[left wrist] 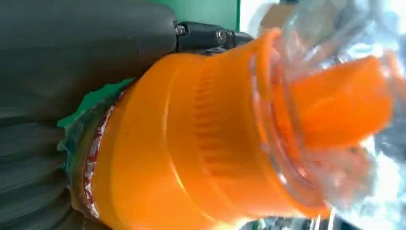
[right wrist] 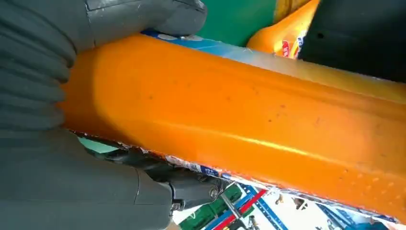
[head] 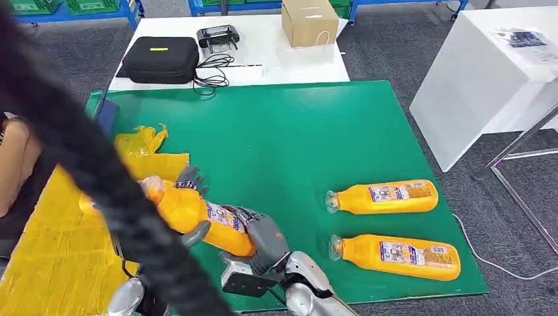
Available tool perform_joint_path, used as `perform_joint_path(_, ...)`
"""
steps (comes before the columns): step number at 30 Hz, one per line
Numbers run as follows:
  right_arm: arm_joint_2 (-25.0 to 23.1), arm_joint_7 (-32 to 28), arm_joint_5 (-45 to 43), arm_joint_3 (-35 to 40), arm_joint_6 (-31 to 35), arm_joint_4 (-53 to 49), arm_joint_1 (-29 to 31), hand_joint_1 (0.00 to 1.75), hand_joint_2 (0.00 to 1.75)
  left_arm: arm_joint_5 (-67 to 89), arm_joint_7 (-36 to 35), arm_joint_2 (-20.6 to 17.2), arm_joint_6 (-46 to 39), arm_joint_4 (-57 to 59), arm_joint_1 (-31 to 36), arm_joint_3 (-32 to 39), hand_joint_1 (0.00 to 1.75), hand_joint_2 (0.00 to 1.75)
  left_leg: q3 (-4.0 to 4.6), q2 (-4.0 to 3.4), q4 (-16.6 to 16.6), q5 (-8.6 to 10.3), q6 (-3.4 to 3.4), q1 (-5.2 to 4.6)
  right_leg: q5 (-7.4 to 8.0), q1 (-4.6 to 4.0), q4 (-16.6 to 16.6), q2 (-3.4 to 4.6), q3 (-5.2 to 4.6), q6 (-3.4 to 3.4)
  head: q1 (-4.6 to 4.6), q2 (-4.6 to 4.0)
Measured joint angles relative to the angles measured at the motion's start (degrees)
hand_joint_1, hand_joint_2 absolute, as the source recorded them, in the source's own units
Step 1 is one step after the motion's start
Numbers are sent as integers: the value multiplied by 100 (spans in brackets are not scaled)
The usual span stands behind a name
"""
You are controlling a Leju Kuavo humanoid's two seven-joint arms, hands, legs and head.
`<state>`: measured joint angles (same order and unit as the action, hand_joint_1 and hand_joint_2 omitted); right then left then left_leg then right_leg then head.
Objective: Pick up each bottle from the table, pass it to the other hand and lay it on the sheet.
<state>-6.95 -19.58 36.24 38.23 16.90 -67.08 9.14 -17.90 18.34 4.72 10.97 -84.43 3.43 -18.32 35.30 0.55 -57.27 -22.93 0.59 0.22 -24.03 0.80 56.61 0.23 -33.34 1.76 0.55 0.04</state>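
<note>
One orange bottle (head: pixel 197 217) is grasped by both the left hand (head: pixel 187 181) and right hand (head: pixel 263 240), mid-handover; two bottles (head: pixel 385 197) are left on the desk (head: pixel 296 138).

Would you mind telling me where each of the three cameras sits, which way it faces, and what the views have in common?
Head view: high on the robot, facing forward and down at the green table, two lying bottles and the yellow sheet; both arms rise from below, left hand, right hand.
Left wrist view: behind the left hand, facing the held bottle at its neck end.
Right wrist view: behind the right hand, along the bottle's body.
Shared: the same held bottle appears in all three.
</note>
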Motion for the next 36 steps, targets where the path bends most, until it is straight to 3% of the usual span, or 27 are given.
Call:
perform_joint_path(1,0,0,-24,11,-7,13,7,175,175,132,63,9,-156,0,0,-28,26,175,0,0,0,0,0,0,0,0,0,0,-2,0,0,0)
perform_joint_path(2,0,0,-37,15,-11,17,10,175,175,221,103,28,-260,2,0,-46,175,175,0,0,0,0,0,0,0,0,0,0,-2,0,0,0)
perform_joint_path(18,0,2,-238,41,-37,48,24,175,175,465,450,142,-911,33,-1,-175,175,175,0,-1,0,0,0,0,0,0,0,0,-1,0,0,0)
perform_joint_path(19,0,2,-251,41,-37,48,24,166,175,492,463,144,-929,33,0,-177,175,175,0,-1,0,0,0,0,0,0,0,0,-2,0,2,0)
perform_joint_path(20,0,0,-253,41,-37,46,20,110,175,507,481,149,-950,33,0,-179,175,175,0,-2,0,0,0,0,0,0,0,0,-1,0,0,0)
perform_joint_path(21,0,0,-264,41,-37,37,13,16,175,524,504,149,-970,31,0,-179,175,175,0,-2,0,0,0,0,0,0,0,0,-2,0,0,0)
perform_joint_path(34,81,-138,-323,4,7,-195,-196,16,175,1313,686,50,-1442,-129,91,-148,175,175,0,-1,0,0,0,0,0,-1,0,0,0,0,0,0)
perform_joint_path(35,81,-138,-323,2,7,-203,-208,0,175,1318,686,46,-1442,-129,92,-149,175,175,0,-1,0,0,0,0,0,0,0,0,0,0,2,0)
perform_joint_path(36,81,-138,-323,0,9,-212,-215,0,175,1320,688,41,-1442,-131,91,-148,175,175,0,0,0,0,0,0,0,0,0,0,1,0,0,0)
